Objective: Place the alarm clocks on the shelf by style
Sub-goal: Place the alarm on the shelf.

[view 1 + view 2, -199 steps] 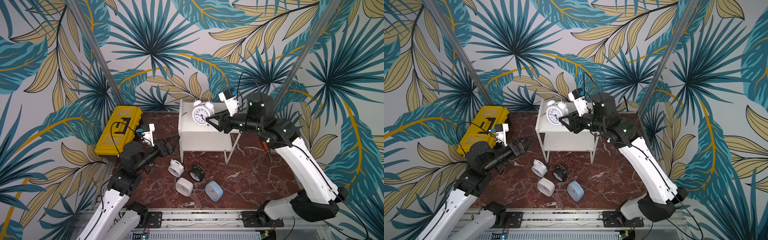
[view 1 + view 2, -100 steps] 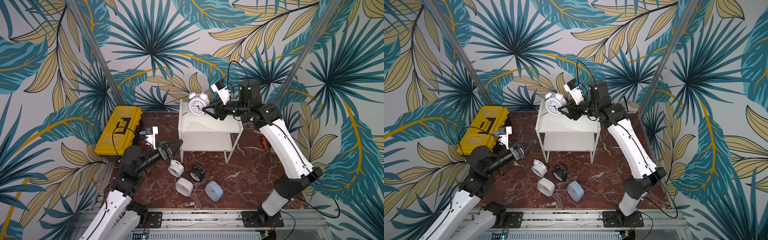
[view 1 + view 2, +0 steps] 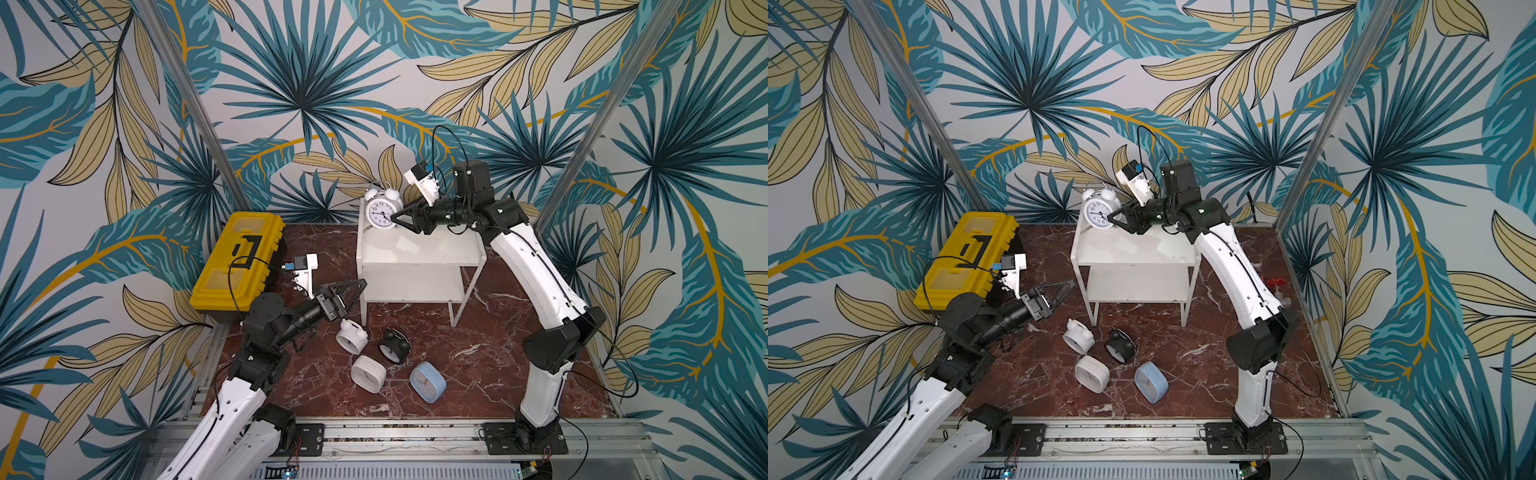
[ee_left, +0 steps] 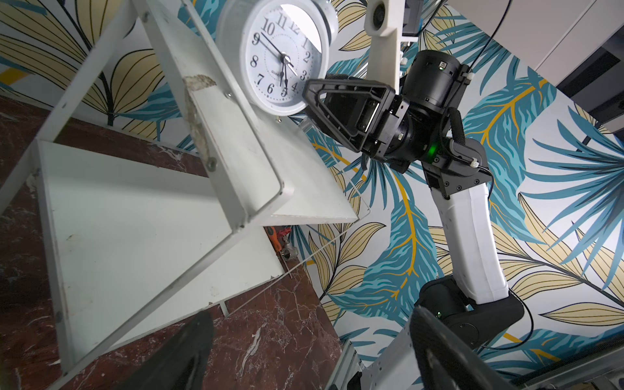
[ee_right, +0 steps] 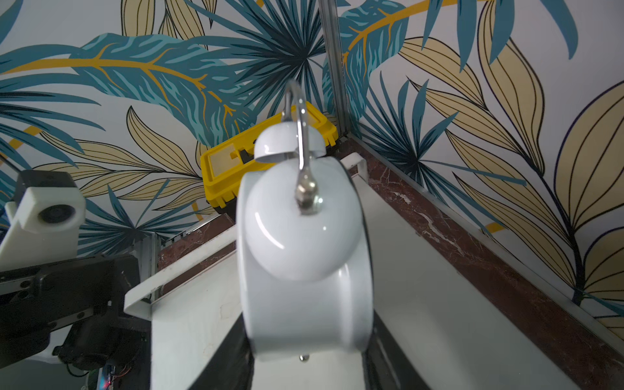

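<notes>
white two-tier shelf [image 3: 419, 249], standing on thin legs. upright at the top board's back left corner: white twin-bell clock [image 3: 381, 212], dial facing front. standing upright on the floor just before the shelf: second white twin-bell clock [image 3: 351, 337], black twin-bell clock [image 3: 394, 347], white rounded-square clock [image 3: 368, 374], light blue rounded-square clock [image 3: 428, 381].

So the tabletop [image 3: 490, 365] is dark red marble with white veins. A yellow toolbox [image 3: 239, 266] sits far left on it, lid shut, black handle on top. The walls [image 3: 299, 83] are all teal and tan palm-leaf wallpaper, with bare metal posts [image 3: 183, 104] in the far corners. There's a small red valve-looking thing [image 3: 1276, 286] on the right side, and a metal rail [image 3: 395, 432] along the near edge.
</notes>
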Tool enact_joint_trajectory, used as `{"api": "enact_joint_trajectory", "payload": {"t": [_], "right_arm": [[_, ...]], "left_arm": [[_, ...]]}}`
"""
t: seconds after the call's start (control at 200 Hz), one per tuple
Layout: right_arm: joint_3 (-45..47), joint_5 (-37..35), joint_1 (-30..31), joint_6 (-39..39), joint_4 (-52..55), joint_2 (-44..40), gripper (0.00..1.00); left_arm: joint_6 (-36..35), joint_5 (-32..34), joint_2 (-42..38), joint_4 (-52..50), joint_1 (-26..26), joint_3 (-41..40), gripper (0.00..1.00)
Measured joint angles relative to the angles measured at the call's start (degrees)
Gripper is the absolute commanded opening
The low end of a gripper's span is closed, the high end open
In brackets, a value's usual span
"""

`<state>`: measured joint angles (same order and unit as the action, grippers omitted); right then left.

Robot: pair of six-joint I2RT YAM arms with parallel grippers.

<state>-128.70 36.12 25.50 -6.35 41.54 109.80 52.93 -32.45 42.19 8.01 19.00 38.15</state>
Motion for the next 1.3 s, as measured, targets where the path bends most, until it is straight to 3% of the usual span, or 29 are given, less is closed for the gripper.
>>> {"api": "enact_joint_trajectory", "payload": {"t": [0.436,0.641,0.937,1.117,1.192,1.302], "right_arm": [[0.2,2.8,-0.2,0.9,-1.4,0.9,0.28],[1.1,3.5,-0.7,2.3,-2.7,0.9,0.40],[1.9,3.8,-1.4,3.4,-4.2,0.9,0.46],[2.1,4.0,-1.4,3.5,-4.4,0.9,0.46],[2.2,4.3,-1.5,3.5,-4.4,0.9,0.39],[2.5,5.3,-1.6,3.6,-4.6,0.9,0.37]], "left_arm": [[0.5,-1.0,1.6,1.1,0.0,0.0,0.92],[0.5,-1.2,2.1,2.5,0.0,-0.3,0.92],[0.6,-1.7,2.9,4.0,0.0,-0.4,0.91],[0.7,-2.1,3.1,4.7,0.0,-1.1,0.91],[0.7,-2.3,3.3,4.9,0.0,-1.2,0.91],[0.7,-2.5,3.6,5.1,0.0,-1.2,0.91]]}}
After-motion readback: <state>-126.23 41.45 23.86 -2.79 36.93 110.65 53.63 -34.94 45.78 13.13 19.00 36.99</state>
